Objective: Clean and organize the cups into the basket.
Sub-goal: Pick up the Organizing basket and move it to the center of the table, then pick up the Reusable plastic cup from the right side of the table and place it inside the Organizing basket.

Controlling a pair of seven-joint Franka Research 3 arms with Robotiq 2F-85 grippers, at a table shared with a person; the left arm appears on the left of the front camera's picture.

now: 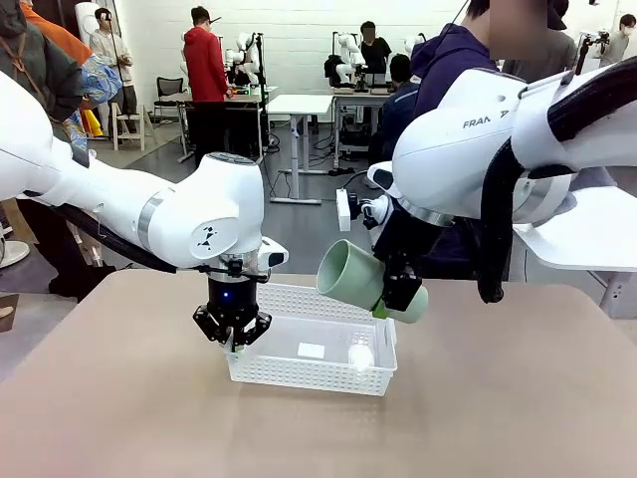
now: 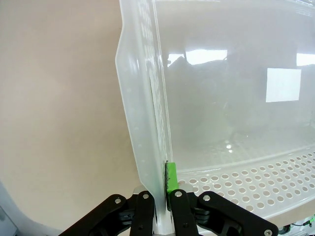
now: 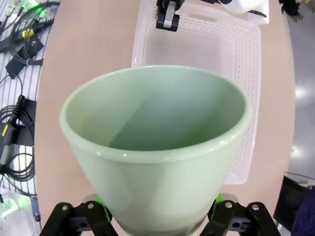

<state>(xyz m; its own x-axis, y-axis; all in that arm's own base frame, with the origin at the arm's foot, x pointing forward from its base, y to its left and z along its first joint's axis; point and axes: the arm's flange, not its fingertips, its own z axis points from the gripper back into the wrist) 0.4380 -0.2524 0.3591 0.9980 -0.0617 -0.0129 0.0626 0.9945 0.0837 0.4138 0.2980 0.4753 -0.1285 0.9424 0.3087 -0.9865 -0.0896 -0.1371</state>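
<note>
The white lattice basket [image 1: 328,304] sits mid-table. My left gripper [image 1: 231,337] is shut on its left wall; in the left wrist view its fingertips [image 2: 171,179] pinch that thin wall [image 2: 142,123] from both sides. My right gripper [image 1: 400,291] holds the pale mint green cup [image 1: 353,276] in the air above the basket's right end. The cup is tipped on its side with its mouth toward the left. In the right wrist view the cup [image 3: 157,147] stands between the fingers [image 3: 93,216], with the basket [image 3: 243,54] and the left gripper [image 3: 167,17] beyond it.
A person in a dark hoodie [image 1: 448,60] stands at the far side of the tan table [image 1: 119,398]. A small white label [image 1: 312,351] lies on the basket floor. Cables [image 3: 19,44] lie off the table's edge in the right wrist view.
</note>
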